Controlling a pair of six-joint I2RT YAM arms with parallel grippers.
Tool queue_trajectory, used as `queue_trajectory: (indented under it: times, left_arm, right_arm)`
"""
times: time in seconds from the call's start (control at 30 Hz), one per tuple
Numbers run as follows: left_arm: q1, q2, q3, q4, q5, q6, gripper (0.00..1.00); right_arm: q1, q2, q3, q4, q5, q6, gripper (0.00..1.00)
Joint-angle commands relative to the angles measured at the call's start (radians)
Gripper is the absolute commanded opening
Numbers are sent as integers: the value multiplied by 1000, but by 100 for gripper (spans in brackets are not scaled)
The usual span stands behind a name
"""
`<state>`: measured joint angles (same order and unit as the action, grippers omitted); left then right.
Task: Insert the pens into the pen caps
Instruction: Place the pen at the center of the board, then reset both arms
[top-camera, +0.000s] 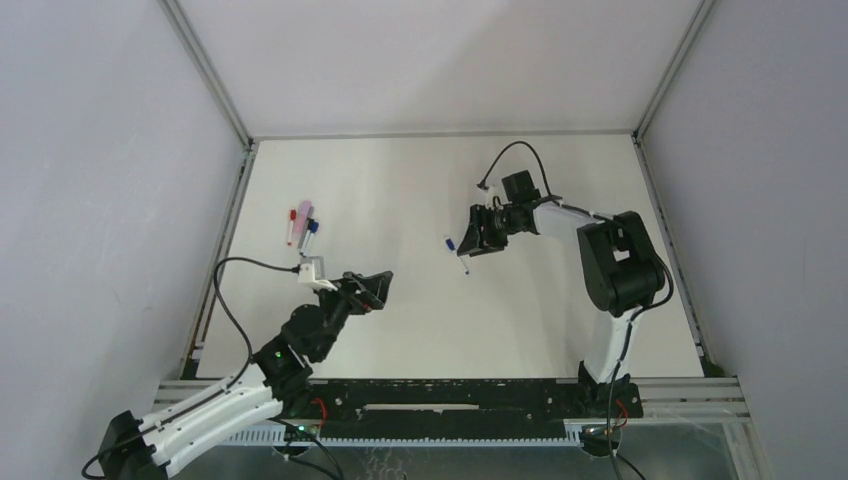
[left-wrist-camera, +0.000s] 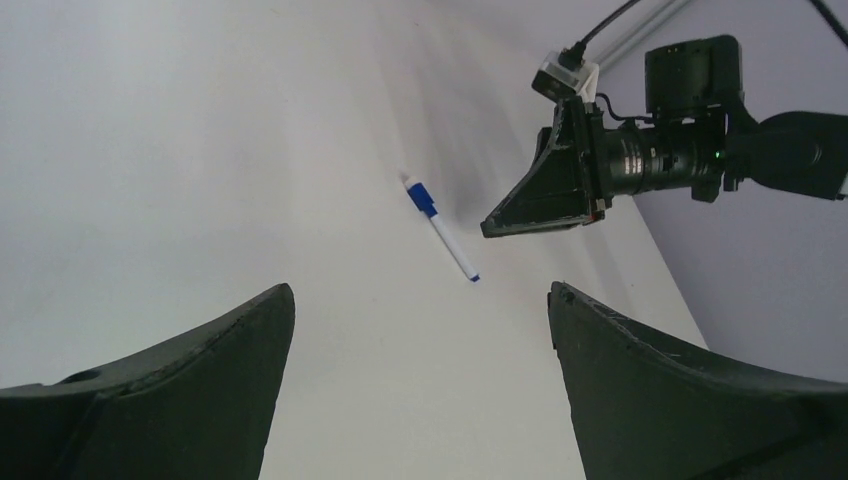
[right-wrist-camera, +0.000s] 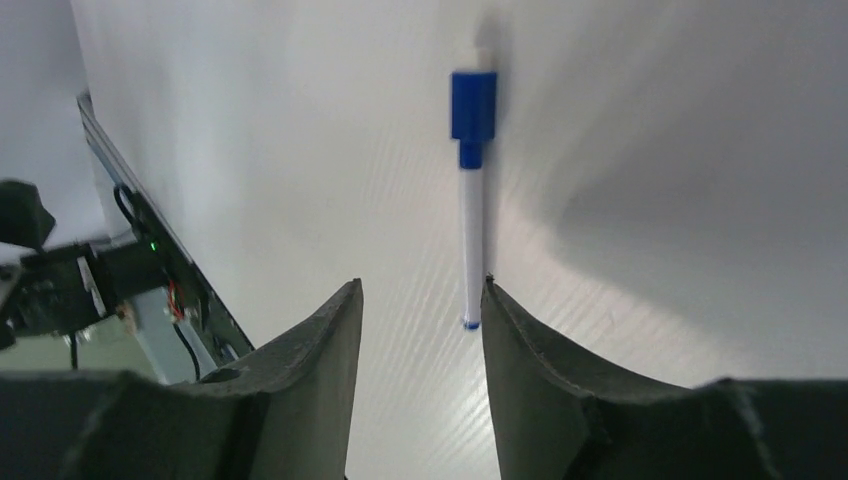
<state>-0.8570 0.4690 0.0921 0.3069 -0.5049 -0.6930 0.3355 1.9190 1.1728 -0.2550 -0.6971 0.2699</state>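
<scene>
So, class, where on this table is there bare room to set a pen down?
Bare: the far strip of the table behind the right tool, the middle between the pen cluster and the blue-and-white pen, and the near patch right of the left tool. Crowded: the cluster by the left edge, and around the pen at the right tool.

Bench (top-camera: 400, 180) plain white. Blue-and-white pen (right-wrist-camera: 470, 225): white barrel, blue sleeve, blue tip. Pen cluster (top-camera: 302, 225) near left edge: pink, red, blue, white. Left pincer (left-wrist-camera: 420, 290), right pincer (right-wrist-camera: 421, 285): black.
</scene>
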Motion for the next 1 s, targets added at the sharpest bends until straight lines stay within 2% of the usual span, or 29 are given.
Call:
queue_trajectory:
  times: [0.0,0.07,0.17,0.23,0.4,0.47,0.5,0.6,0.73,0.83,0.97]
  left_arm:
    - [6,23,155,-117,98,17,100]
    - [6,48,213,-152,133,42,100]
    - [8,78,307,-188,171,92,100]
    - [21,93,376,-225,195,131,100]
    - [126,114,558,-371,300,184,100]
    - [207,114,625,-412,366,187,100]
    - [238,111,658,-430,399,187,100]
    - [304,110,764,-490,465,193,100]
    - [315,104,891,-581,485,219,100]
    - [315,79,944,-623,497,220,100]
    - [315,31,993,-664,519,216,100]
  right_arm:
    - [2,-145,77,-130,-53,-222,55]
    - [0,-208,106,-225,-45,-377,59]
    - [-3,-330,110,-289,49,-527,62]
    - [-22,-418,111,-302,110,-583,66]
    - [-127,-619,110,-310,116,-669,84]
    - [-160,-695,111,-303,135,-673,97]
    - [-170,-746,111,-296,151,-667,99]
    - [-199,-848,110,-247,185,-600,100]
    - [-202,-968,118,-176,230,-484,100]
    - [-202,-971,227,-268,245,-404,100]
    - [-203,-993,310,-362,145,-408,100]
